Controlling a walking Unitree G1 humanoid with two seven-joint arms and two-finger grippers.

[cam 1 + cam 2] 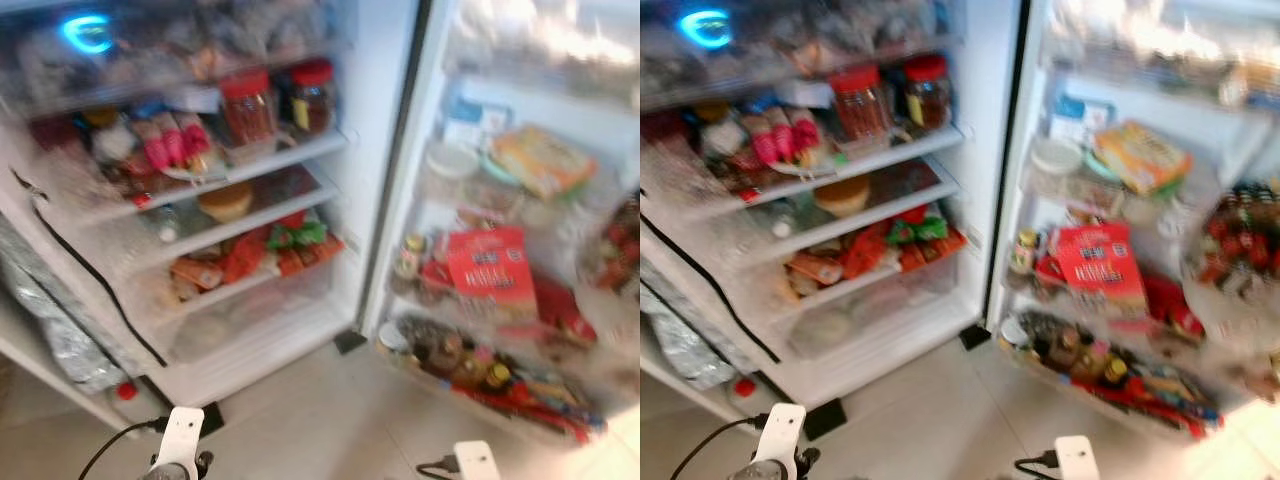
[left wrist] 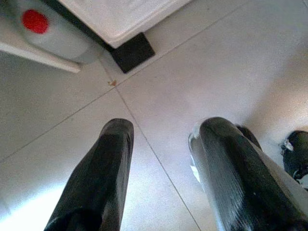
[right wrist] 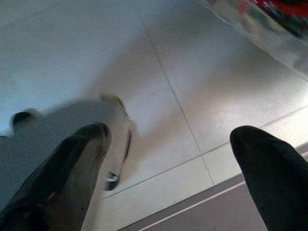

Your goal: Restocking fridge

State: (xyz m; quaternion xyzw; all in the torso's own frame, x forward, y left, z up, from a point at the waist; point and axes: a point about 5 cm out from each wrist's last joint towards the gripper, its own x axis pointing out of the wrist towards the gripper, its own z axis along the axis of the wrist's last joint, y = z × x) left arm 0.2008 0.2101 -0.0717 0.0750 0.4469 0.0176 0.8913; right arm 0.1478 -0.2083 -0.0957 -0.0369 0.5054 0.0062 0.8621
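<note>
Low over the tiled floor (image 2: 202,72) before the fridge (image 1: 375,180), both arms hang idle. The left gripper (image 2: 161,137) has its fingers spread apart with nothing between them, and the right gripper (image 3: 171,137) likewise, released and bare. Just beside the fridge's foot lies a bottle with a red cap (image 2: 36,21). Farther up, the fridge stands open: packets (image 1: 260,255) crowd its lower shelf, a round tub sits on the one above, and two red-lidded jars (image 1: 248,105) stand higher still. A red box (image 1: 488,265) rests in the door shelf (image 1: 470,385), with bottles below it.
</note>
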